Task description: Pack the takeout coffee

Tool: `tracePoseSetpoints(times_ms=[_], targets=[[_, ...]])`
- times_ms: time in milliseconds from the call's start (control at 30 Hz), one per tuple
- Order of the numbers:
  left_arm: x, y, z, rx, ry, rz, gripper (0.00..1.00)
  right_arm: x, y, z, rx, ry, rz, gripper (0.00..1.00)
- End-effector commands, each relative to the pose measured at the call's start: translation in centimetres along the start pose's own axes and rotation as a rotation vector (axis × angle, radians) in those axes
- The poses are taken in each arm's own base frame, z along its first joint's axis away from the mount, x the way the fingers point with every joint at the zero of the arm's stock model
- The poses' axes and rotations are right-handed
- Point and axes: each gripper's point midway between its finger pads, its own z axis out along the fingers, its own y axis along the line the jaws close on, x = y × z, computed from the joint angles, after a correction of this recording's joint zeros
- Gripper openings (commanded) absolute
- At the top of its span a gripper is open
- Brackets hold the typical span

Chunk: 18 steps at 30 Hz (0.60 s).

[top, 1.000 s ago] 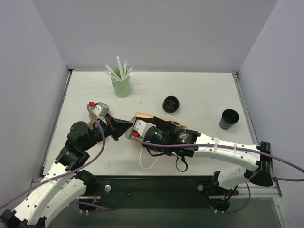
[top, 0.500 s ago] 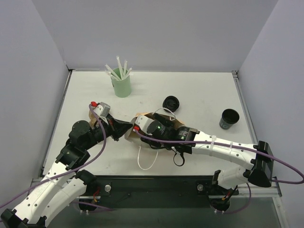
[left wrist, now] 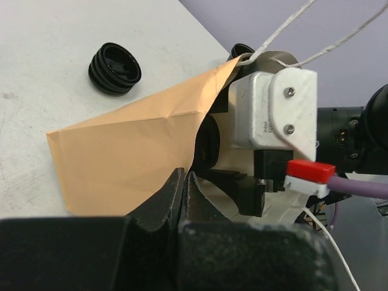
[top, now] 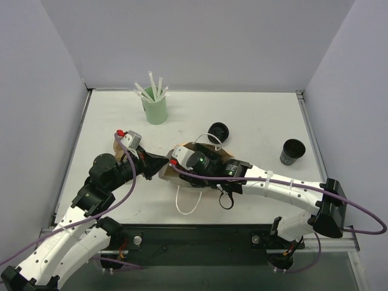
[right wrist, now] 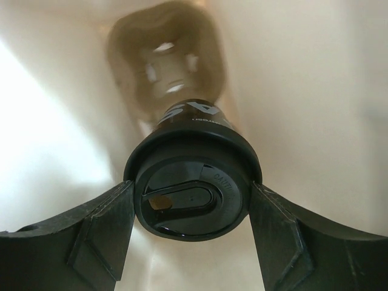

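**A:** Where's the cup (right wrist: 190,118)?

**B:** Deep in the bag (left wrist: 130,154), lid (right wrist: 189,197) on. The right gripper (right wrist: 191,203) has it clamped between its fingers (right wrist: 100,233).

**A:** And the left gripper (left wrist: 183,182)?

**B:** Pinched shut on the bag's edge, holding the mouth wide.

**A:** How do we finish cleanly?

**B:** I'd ease forward until the base, ahead of the fingertips, is resting on paper. Then spread the fingers and back straight out without snagging the rim.

The bag (left wrist: 133,151) is matt brown paper, creased outside and pale and smooth inside. The coffee cup (right wrist: 193,116) is matt black with white print, and its lid (right wrist: 191,197) is smooth black plastic with a slight sheen. The spare lids (left wrist: 115,68) are ribbed, glossy black plastic. The counter (left wrist: 48,42) is matt white and faintly scuffed. The green cup (top: 155,112) looks smooth and matt.
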Motion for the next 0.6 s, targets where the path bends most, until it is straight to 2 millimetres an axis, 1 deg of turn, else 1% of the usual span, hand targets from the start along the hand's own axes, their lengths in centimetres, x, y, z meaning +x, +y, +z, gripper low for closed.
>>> tracePoseSetpoints(times_ms=[0, 33, 233, 333, 467, 567], targets=[[-0.4, -0.3, -0.4, 0.004, -0.026, 0.001, 0.0, -2.0, -2.0, -1.9, 0.024, -0.041, -0.009, 0.54], [-0.3, -0.1, -0.4, -0.002, -0.027, -0.002, 0.0, -2.1, -2.1, -2.1, 0.014, -0.044, -0.025, 0.54], [-0.2, 0.1, -0.6, -0.013, -0.033, 0.002, 0.0, -1.1, -2.1, -2.7, 0.006, 0.019, -0.145, 0.54], [-0.1, 0.1, -0.7, -0.007, -0.041, 0.008, 0.0, -0.5, -2.0, -2.8, -0.005, 0.043, -0.177, 0.54], [-0.2, 0.0, -0.6, 0.001, -0.05, 0.003, 0.0, 0.8, -1.5, -2.3, -0.03, 0.084, -0.223, 0.54], [-0.1, -0.1, -0.4, 0.009, -0.045, -0.006, 0.0, 1.7, -0.9, -1.3, -0.056, 0.118, -0.239, 0.54]])
